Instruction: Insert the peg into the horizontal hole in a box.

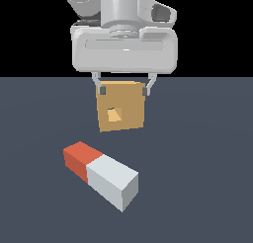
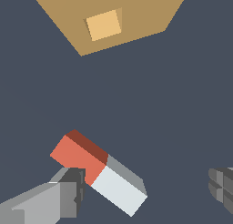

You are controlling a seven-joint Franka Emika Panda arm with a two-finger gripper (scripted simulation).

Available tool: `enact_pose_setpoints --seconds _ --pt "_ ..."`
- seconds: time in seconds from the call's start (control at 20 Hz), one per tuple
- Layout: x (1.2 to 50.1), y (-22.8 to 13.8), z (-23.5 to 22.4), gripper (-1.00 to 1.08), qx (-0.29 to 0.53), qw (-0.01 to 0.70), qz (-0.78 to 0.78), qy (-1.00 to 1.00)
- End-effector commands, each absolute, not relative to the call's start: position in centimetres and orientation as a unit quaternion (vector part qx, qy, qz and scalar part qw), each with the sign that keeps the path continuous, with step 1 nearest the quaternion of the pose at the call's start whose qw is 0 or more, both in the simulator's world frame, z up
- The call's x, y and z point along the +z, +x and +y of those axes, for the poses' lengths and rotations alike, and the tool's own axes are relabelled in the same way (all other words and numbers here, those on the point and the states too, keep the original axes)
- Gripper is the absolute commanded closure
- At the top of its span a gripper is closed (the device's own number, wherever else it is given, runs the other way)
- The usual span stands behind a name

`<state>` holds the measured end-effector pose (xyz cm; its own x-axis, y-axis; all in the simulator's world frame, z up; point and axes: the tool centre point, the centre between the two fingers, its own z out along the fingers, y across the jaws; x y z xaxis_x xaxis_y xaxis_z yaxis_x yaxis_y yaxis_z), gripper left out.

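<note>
The peg (image 1: 101, 174) lies flat on the floor, its red-orange end towards the exterior view's left and its white part towards the right. The tan-orange box (image 1: 121, 112) stands behind it, with a small square hole (image 1: 114, 114) in the face towards the camera. My gripper (image 1: 124, 90) hangs open and empty above the floor, in front of the box's top edge. In the wrist view the peg (image 2: 98, 170) lies low beside one finger (image 2: 68, 193). The other finger (image 2: 222, 187) is far off it. The box (image 2: 136, 13) and its hole (image 2: 103, 25) lie beyond.
A plain dark blue-grey floor (image 1: 207, 187) carries both things. Nothing else stands on it.
</note>
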<state>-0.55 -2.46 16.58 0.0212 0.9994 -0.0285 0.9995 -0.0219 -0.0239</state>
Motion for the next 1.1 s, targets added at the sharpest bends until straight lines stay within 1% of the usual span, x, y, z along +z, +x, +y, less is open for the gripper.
enact_pose_setpoints --seconds 0.0,0.55,1.05 --pt "16.6 -0.6 -2.5 -0.92 -0.019 0.001 0.699 0.715" --pt "15.9 -1.0 -3.1 -0.92 -0.017 0.001 0.724 0.689" --pt "14.1 -2.0 -4.9 -0.92 -0.014 0.001 0.784 0.62"
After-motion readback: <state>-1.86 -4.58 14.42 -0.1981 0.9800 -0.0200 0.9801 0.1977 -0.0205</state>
